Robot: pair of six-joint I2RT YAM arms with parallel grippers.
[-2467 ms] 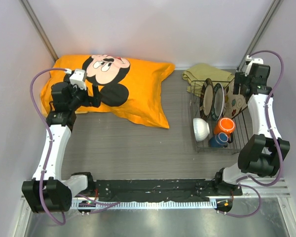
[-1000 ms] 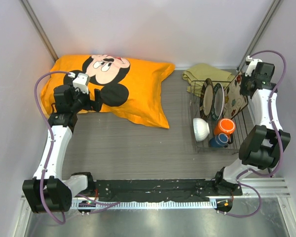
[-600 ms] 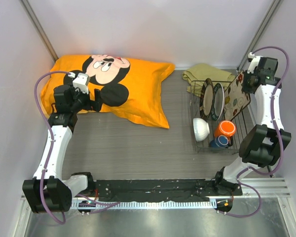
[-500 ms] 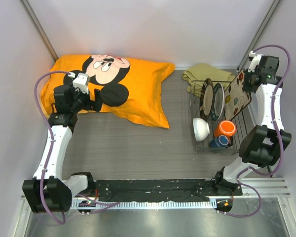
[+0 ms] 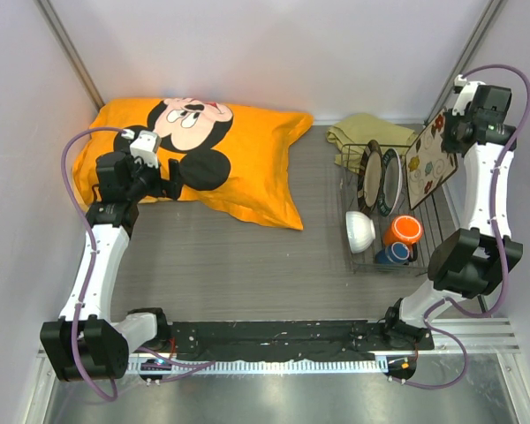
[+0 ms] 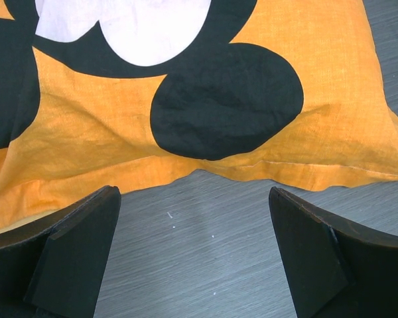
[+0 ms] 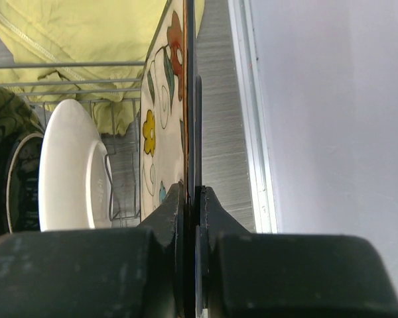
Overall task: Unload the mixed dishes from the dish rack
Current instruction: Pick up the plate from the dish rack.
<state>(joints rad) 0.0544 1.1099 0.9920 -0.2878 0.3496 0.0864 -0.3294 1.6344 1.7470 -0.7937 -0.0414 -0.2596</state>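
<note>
My right gripper [image 5: 453, 134] is shut on the upper edge of the square cream floral plate [image 5: 428, 161] and holds it upright above the right side of the dish rack [image 5: 382, 271]. The right wrist view shows the plate [image 7: 164, 126] edge-on, pinched in the gripper [image 7: 191, 197]. Inside the rack stand a round brown plate [image 5: 372, 172] and a white plate with a dark rim [image 5: 391, 181]. A white bowl [image 5: 359, 230], an orange mug [image 5: 404, 227] and a small dark-blue cup [image 5: 392, 251] sit nearer the front. My left gripper [image 6: 192, 193] hangs open over bare table at the pillow's edge.
An orange cartoon-print pillow [image 5: 247, 168] covers the back left of the table. An olive-green folded cloth [image 5: 364, 132] lies behind the rack. The right wall [image 7: 331, 112] stands close beside the held plate.
The right gripper has lifted the floral plate up and out of the rack, toward the back right. The left arm has stayed where it was over the last second.
</note>
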